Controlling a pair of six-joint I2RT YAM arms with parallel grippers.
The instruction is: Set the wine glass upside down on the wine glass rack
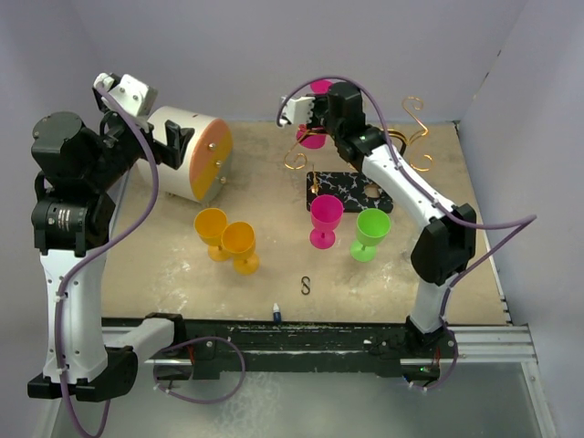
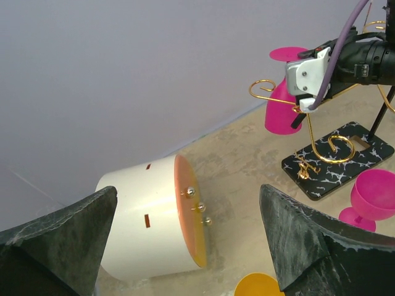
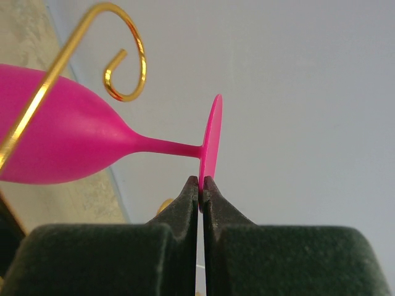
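My right gripper (image 3: 201, 182) is shut on the rim of the foot of a pink wine glass (image 3: 68, 145). It holds the glass upside down at the back of the table (image 1: 315, 137), foot uppermost. The wine glass rack has a gold wire frame (image 1: 415, 114) on a black marbled base (image 1: 347, 190). One curled gold hook (image 3: 123, 61) lies beside the stem and its wire crosses the bowl. The left wrist view shows the glass (image 2: 281, 111) beside a curl, above the base (image 2: 345, 160). My left gripper (image 2: 188, 191) is open and empty, facing the white drum.
A white drum with an orange face (image 1: 187, 151) lies on its side at back left. Two orange glasses (image 1: 226, 237), a second pink glass (image 1: 326, 219) and a green glass (image 1: 371, 230) stand mid-table. A small S-hook (image 1: 307, 285) lies near the front edge.
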